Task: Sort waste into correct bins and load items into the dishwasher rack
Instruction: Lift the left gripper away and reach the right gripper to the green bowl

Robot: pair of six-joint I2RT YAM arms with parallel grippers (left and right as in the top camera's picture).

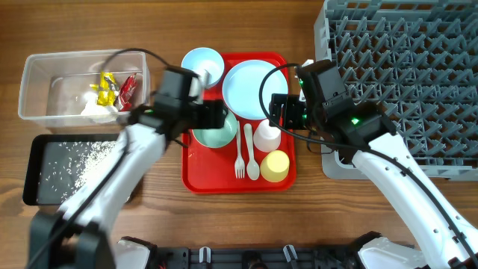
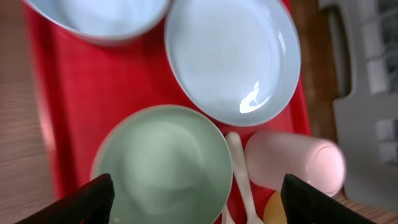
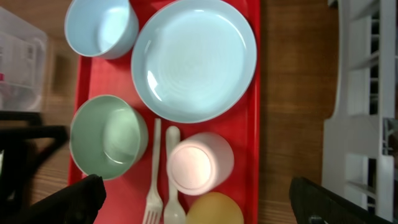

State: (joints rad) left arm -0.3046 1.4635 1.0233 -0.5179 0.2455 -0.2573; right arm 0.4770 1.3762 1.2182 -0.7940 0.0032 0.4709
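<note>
Overhead, my left hand (image 1: 213, 116) hangs spread over the green bowl (image 1: 216, 136); right hand (image 1: 282, 112) spread too. I'd put one finger inside the rim, then pinch softly.

Overhead: left arm (image 1: 119, 172) covers the pale green bowl (image 1: 216, 136) at its 12 o'clock rim and crosses the black tray (image 1: 28, 172) at 3 o'clock. The dishwasher rack (image 1: 403, 67) is cut by the top and right edges.
Left wrist: light blue bowl (image 2: 99, 18) cut at 12 o'clock. Yellow cup (image 2: 273, 213) is only a sliver at 6 o'clock. Rack is blurred.
Right wrist: yellow cup and fork (image 3: 153, 162) tines are clipped at 6 o'clock, the clear tub (image 3: 18, 56) at 9 o'clock.
</note>
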